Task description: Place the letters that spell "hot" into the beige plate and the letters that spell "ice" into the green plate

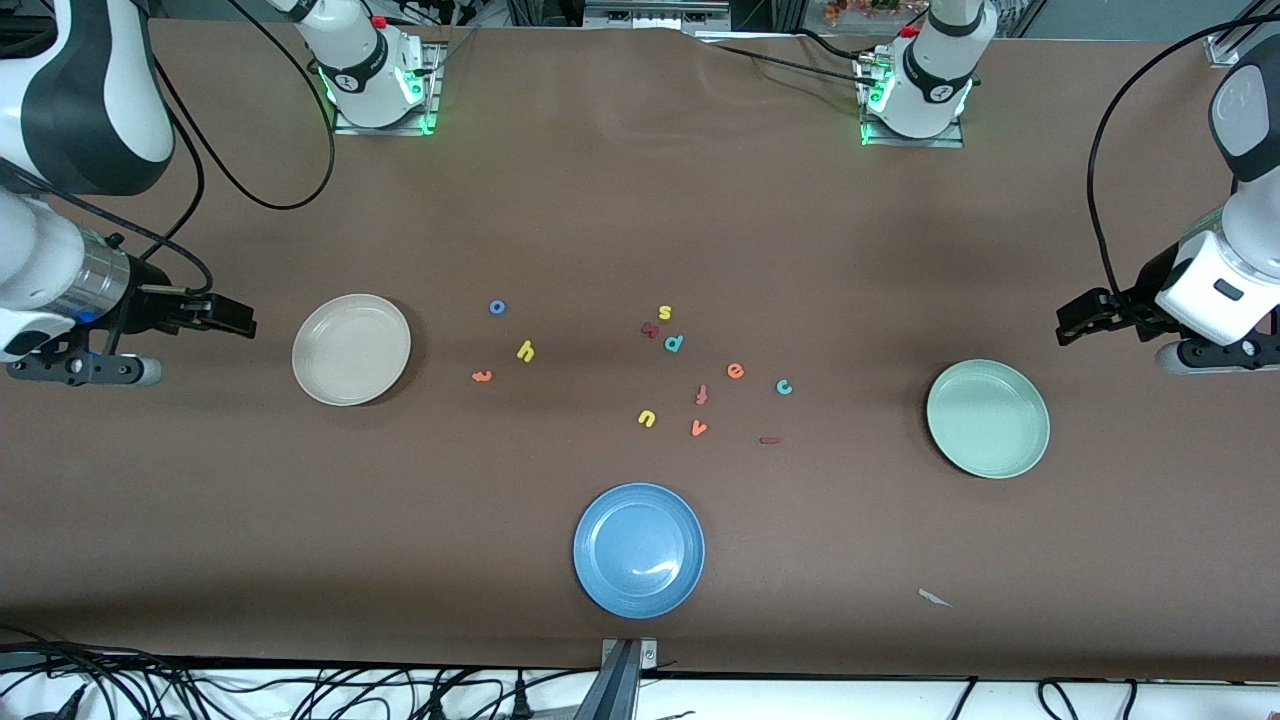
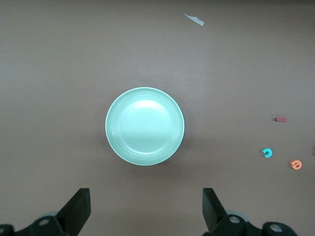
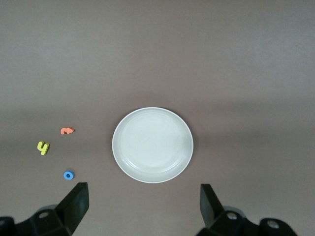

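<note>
The beige plate (image 1: 351, 349) (image 3: 152, 145) lies empty toward the right arm's end. Beside it lie the blue o (image 1: 497, 307) (image 3: 68, 175), yellow h (image 1: 526, 351) (image 3: 43, 147) and orange t (image 1: 482, 376) (image 3: 67, 131). The green plate (image 1: 988, 418) (image 2: 144, 126) lies empty toward the left arm's end. The orange e (image 1: 735, 371) (image 2: 296, 164), teal c (image 1: 784, 386) (image 2: 267, 153) and dark red i (image 1: 769, 440) (image 2: 280, 119) rest mid-table. My right gripper (image 1: 235, 318) (image 3: 144, 204) hangs open over bare table beside the beige plate. My left gripper (image 1: 1075, 322) (image 2: 146, 206) hangs open beside the green plate.
A blue plate (image 1: 639, 549) sits near the front edge. Other letters lie mid-table: yellow s (image 1: 665, 312), dark red zigzag (image 1: 650, 329), teal p (image 1: 674, 343), reddish f (image 1: 702, 394), yellow u (image 1: 646, 418), orange v (image 1: 698, 429). A paper scrap (image 1: 934, 598) lies near the front.
</note>
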Robot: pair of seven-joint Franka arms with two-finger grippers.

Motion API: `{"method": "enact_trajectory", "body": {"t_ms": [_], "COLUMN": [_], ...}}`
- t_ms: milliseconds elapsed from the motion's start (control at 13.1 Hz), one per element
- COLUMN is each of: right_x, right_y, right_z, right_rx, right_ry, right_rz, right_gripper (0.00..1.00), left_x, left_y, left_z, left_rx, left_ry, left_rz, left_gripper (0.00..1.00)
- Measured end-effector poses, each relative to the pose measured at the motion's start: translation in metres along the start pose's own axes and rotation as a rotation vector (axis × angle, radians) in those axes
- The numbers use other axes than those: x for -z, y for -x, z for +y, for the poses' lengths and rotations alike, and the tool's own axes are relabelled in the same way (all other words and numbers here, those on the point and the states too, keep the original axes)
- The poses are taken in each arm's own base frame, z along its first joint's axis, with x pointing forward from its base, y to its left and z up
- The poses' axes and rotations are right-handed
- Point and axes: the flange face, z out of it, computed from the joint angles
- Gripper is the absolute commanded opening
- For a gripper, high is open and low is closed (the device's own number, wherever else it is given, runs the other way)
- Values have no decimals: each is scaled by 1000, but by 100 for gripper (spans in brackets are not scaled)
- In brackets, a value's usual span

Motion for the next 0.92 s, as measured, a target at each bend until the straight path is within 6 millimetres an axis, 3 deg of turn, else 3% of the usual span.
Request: {"method": "enact_trajectory", "body": {"t_ms": [229,917], "right_x": [0,-1], "right_y": [1,1], "right_z": [-14,-17], "right_rx": [20,26], "right_ry": [1,2], "right_rz": [5,1], "right_gripper": [100,100], "left_x": [0,0], "left_y": [0,0], "left_z": [0,0], "left_rx": [0,0], "left_ry": [0,0], "left_rz": [0,0], "left_gripper": [100,100]}}
